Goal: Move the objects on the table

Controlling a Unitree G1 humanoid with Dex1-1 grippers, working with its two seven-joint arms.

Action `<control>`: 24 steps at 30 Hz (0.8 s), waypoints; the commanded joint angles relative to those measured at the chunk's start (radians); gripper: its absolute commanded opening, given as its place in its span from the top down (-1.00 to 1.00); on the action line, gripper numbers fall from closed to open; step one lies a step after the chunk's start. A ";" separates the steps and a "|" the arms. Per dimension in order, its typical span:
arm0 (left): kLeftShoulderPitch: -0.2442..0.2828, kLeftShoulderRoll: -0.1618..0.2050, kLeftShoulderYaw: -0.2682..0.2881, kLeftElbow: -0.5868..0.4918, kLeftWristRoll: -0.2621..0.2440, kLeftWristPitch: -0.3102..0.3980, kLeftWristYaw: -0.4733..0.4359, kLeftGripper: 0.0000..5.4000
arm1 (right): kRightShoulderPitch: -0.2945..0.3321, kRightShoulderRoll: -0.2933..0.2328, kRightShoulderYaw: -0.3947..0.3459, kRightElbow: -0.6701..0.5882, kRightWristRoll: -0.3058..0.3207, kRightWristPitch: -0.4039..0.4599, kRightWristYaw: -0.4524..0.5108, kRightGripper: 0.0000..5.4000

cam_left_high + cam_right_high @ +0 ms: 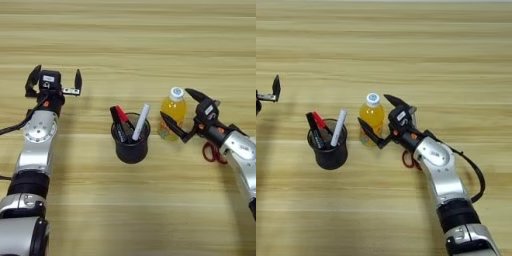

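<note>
The right end effector (379,117) is being held wide open just beside the small bottle of orange drink (172,119), one black finger reaching past the white cap and the other raised beside the bottle's body; the bottle is not being gripped. The bottle is standing upright on the wooden table (125,45), near the middle. Just to its left, apart from it, a black cup (131,145) is standing, with a white marker, a red one and a black one being carried in it. The red-handled scissors (214,152) are lying on the table, partly hidden under the right arm. The left end effector (55,80) is being held open at the table's left, well apart from the objects.
</note>
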 commanded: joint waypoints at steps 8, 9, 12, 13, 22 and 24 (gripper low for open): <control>-0.009 -0.001 -0.007 -0.005 0.012 -0.001 0.004 -1.00 | -0.013 -0.013 0.015 0.019 -0.036 0.021 -0.001 -0.54; -0.009 -0.001 -0.007 -0.006 0.012 -0.001 0.004 -1.00 | -0.013 -0.013 0.016 0.018 -0.036 0.021 0.000 -0.48; -0.008 0.000 -0.007 -0.007 0.012 -0.001 0.003 -1.00 | -0.010 -0.013 0.018 0.015 -0.037 0.020 0.004 -0.36; -0.007 0.000 -0.007 -0.008 0.012 -0.001 0.003 -1.00 | -0.010 -0.013 0.019 0.014 -0.037 0.019 0.004 -0.33; -0.006 0.000 -0.007 -0.009 0.012 -0.001 0.002 -1.00 | -0.007 -0.013 0.021 0.012 -0.033 0.011 0.009 -0.31; -0.006 0.000 -0.007 -0.010 0.012 0.000 0.002 -1.00 | -0.007 -0.012 0.020 0.009 -0.031 0.009 0.009 -0.31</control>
